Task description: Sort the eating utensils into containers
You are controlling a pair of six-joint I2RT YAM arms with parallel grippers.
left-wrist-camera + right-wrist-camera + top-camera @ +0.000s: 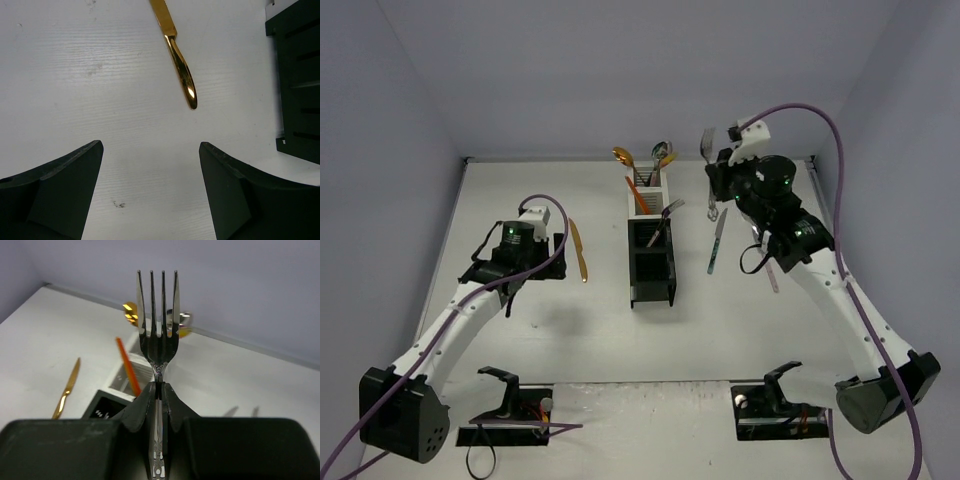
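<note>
The containers [651, 262] stand mid-table as a row of two white bins at the back and two black bins in front. Gold and silver spoons [660, 150], an orange utensil [638, 195] and a silver fork [666, 214] stick out of them. My right gripper [160, 386] is shut on the neck of a silver fork [158, 340], held tines-up to the right of the back bins [708, 146]. My left gripper [150, 145] is open and empty above the table. A gold knife [180, 65] [578, 248] lies just ahead of it, left of the bins.
A teal knife [717, 243] lies right of the bins, and a pink utensil [772, 276] lies partly under the right arm. The side of a black bin [300, 75] stands close on the left gripper's right. Black base brackets [510, 405] sit at the near edge.
</note>
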